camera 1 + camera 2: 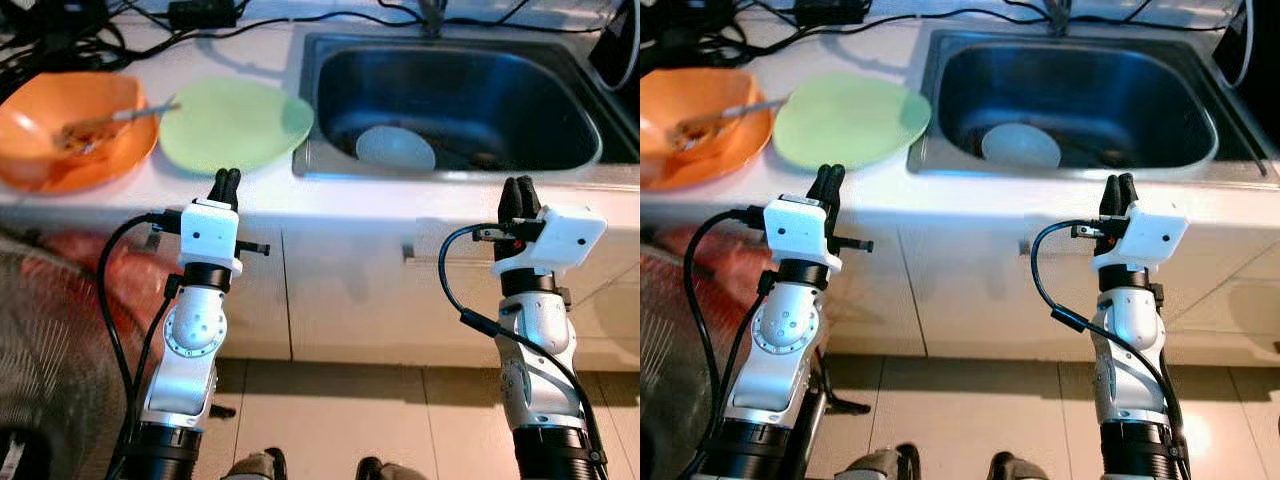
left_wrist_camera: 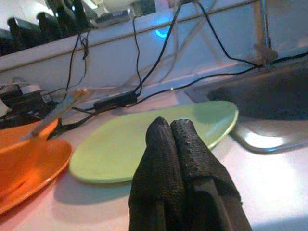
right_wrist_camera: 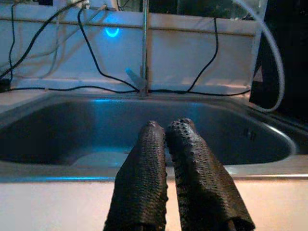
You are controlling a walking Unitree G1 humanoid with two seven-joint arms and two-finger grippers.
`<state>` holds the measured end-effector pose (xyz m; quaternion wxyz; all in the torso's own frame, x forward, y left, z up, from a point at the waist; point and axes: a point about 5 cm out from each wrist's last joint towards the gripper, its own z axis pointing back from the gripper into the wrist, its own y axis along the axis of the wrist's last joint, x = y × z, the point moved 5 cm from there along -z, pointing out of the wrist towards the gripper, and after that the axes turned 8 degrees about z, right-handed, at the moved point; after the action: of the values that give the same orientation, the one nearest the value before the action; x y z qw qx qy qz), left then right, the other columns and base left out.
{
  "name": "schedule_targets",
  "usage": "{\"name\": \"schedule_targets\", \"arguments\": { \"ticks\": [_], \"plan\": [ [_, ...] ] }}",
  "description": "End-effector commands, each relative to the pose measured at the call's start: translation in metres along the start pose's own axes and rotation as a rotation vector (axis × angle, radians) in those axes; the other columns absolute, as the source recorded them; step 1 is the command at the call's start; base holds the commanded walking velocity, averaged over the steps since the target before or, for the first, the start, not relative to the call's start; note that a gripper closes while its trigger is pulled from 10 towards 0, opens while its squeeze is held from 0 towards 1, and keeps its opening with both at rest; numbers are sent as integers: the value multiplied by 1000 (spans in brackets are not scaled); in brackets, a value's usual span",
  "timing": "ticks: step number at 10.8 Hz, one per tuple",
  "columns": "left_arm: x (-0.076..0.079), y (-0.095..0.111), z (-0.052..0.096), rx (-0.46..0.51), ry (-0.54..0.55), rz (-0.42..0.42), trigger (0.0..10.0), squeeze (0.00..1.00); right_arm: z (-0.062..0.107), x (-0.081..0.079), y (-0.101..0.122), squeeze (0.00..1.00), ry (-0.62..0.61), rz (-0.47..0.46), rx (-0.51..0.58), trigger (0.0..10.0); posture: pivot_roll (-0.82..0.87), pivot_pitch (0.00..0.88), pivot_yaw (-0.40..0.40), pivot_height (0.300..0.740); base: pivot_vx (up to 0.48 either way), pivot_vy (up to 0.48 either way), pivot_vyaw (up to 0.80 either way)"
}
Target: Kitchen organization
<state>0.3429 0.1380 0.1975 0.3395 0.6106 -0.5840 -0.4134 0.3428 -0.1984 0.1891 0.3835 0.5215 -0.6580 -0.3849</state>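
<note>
A white table point(image 1: 260, 190) runs across the scene, with a steel sink point(image 1: 330, 60) set into its right half. On the table left of the sink lies a pale green plate point(image 1: 235, 125), touching an orange bowl point(image 1: 60, 140) that holds a utensil point(image 1: 140, 112). A round white dish point(image 1: 395, 148) sits on the sink floor. Black cables point(image 1: 90, 30) trail along the back. The left hand point(image 1: 224, 184) is raised at the table's front edge below the green plate, fingers pressed together, empty. The right hand point(image 1: 519, 196) is raised before the sink, fingers nearly together, empty.
</note>
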Motion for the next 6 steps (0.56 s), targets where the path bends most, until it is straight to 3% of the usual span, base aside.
{"name": "schedule_targets", "arguments": {
  "ticks": [1, 6],
  "plan": [
    [-2, -2, 1, -11, 8, 1, 10000, 0, 2, 0, -4, 0, 5, 6, -16, 10000, 48, 157, -13, 740, 341, 0, 0],
    [0, 1, 0, 1, -2, 3, 10000, 0, 2, 0, -3, 0, 4, 3, -12, 10000, 45, 153, -9, 740, 338, 0, 0]
  ]
}}
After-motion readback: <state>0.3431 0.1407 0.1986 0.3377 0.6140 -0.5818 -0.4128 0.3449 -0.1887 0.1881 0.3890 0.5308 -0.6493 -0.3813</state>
